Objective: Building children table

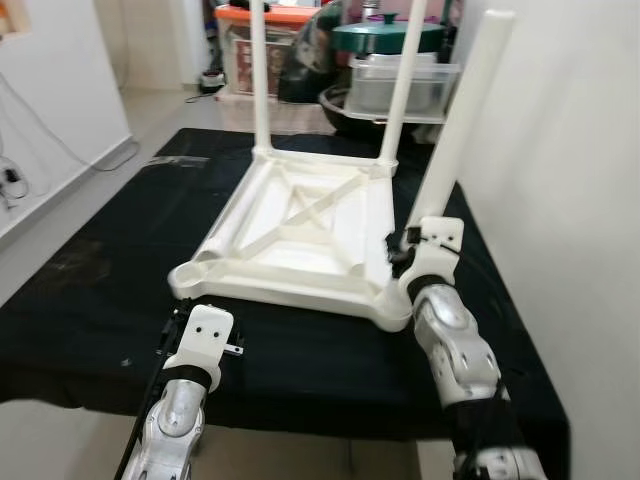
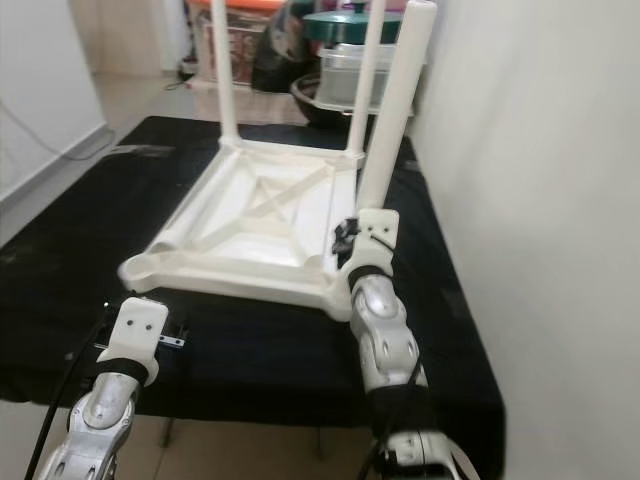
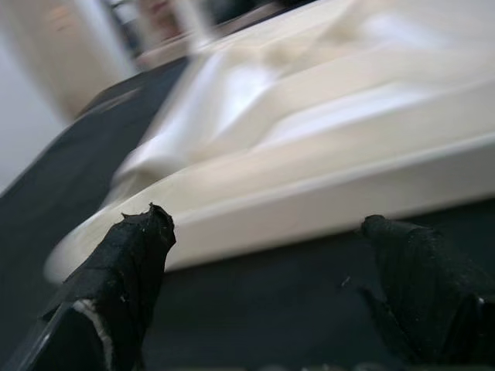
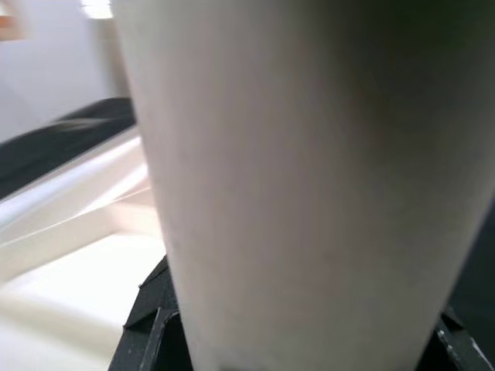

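At tabletop near-right corner, right tool grips leg.

Cream-white tabletop and legs, plain black cloth

One white plastic square tabletop lay upside down on one black cloth-covered surface. Four white cylindrical plastic legs were counted: two standing in the far corners, one tilted leg at the near right corner and one lying along the left side of the tabletop. Two silver robot arms were there.
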Available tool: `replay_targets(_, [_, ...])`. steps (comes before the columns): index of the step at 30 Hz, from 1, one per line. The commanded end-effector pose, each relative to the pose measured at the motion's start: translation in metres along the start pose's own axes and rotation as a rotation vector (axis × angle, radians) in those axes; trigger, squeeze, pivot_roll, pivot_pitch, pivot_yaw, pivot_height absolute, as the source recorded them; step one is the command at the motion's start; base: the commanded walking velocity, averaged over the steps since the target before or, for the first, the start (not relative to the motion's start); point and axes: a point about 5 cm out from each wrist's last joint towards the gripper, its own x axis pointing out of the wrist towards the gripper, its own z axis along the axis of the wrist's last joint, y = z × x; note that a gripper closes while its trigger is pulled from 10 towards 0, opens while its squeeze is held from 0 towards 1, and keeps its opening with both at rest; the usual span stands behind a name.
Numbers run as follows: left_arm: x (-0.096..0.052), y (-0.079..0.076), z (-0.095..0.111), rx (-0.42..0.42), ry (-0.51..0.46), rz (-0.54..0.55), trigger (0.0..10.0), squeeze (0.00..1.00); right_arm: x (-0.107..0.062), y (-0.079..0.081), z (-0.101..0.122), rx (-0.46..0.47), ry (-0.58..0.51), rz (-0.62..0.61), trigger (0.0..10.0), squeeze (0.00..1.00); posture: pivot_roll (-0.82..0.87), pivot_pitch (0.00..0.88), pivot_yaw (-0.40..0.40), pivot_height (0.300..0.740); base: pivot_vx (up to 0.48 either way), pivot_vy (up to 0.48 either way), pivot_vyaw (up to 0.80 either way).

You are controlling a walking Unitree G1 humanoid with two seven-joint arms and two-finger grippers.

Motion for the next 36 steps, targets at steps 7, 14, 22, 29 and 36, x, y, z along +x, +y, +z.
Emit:
replay_targets(7, [0.001,-0.005,-0.001,-0.007,0.004,-0.014,10.0,0.0,0.011,0.036,0.024,0.034,-0.066,0.572,10.0,0.0,0.03,0.0,-0.06,0.74,0.0,0.0,0.0])
replay_targets(14, [0.001,-0.002,-0.001,-0.006,0.002,0.002,10.0,0.0,0.022,0.042,0.029,-0.095,-0.016,0.858,0.0,0.0,0.05,0.0,-0.086,0.74,0.0,0.0,0.0])
replay_targets(22, [-0.002,0.001,-0.002,0.002,0.007,0.02,10.0,0.0,0.052,-0.011,-0.001,-0.042,0.207,-0.082,0.0,0.0,0.07,0.0,-0.097,0.74,0.0,0.0,0.0])
replay_targets(29, [-0.004,0.002,-0.003,0.008,0.01,0.01,10.0,0.0,0.011,-0.04,-0.028,0.029,0.253,-0.463,0.0,0.0,0.06,0.0,-0.08,0.74,0.0,0.0,0.0])
replay_targets(36, [-0.005,0.003,-0.005,0.01,0.019,0.003,10.0,0.0,0.012,0.013,0.006,0.096,0.06,0.136,10.0,1.0,0.05,0.0,-0.058,0.74,0.0,0.0,0.0])
